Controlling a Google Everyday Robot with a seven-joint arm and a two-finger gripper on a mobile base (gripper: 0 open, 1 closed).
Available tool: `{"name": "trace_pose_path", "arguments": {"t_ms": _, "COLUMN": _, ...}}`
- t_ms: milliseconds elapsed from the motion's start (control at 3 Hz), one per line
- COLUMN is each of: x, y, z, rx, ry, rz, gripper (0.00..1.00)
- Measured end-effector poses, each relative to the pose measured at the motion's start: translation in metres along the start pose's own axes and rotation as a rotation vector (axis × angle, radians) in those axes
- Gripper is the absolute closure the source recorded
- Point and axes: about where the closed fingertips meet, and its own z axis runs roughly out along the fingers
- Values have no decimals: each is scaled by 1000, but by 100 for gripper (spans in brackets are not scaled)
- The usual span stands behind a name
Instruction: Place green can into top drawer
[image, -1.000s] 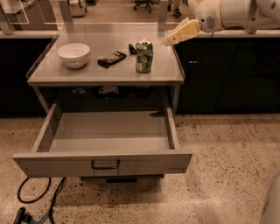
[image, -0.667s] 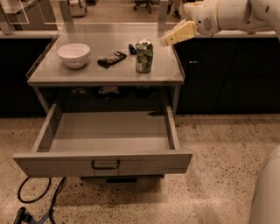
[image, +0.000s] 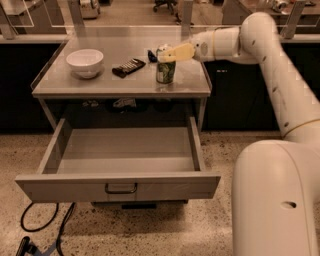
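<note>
Gripper (image: 172, 53) swung in from beside green can (image: 165, 73) to its top; grip state unclear. Can not lifted; top drawer (image: 170, 186) stood open, ready.

The claw (image: 166, 55), at the upper centre of the frame by the top of the green can (image: 165, 72), looked like pale yellowish matt plastic. It sat on an arm (image: 272, 75) of smooth white shells with a soft gloss. The green can had a shiny metal skin, mottled green. The desk (image: 115, 86) was smooth grey with a dull sheen. The top drawer (image: 170, 186) looked like matt grey painted metal, its pull handle (image: 120, 188) dark metal. The bowl (image: 85, 62) was white and glossy. The floor (image: 200, 225) was speckled, polished stone.
</note>
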Motion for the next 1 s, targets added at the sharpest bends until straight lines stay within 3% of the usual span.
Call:
{"name": "trace_pose_path", "arguments": {"t_ms": 333, "x": 11, "y": -5, "z": 8, "rx": -8, "ry": 4, "rz": 43, "gripper": 0}}
{"name": "trace_pose_path", "arguments": {"t_ms": 667, "x": 16, "y": -7, "z": 19, "rx": -6, "ry": 4, "rz": 36, "gripper": 0}}
{"name": "trace_pose_path", "arguments": {"t_ms": 1000, "x": 16, "y": -3, "z": 43, "rx": 33, "ry": 2, "rz": -45, "gripper": 0}}
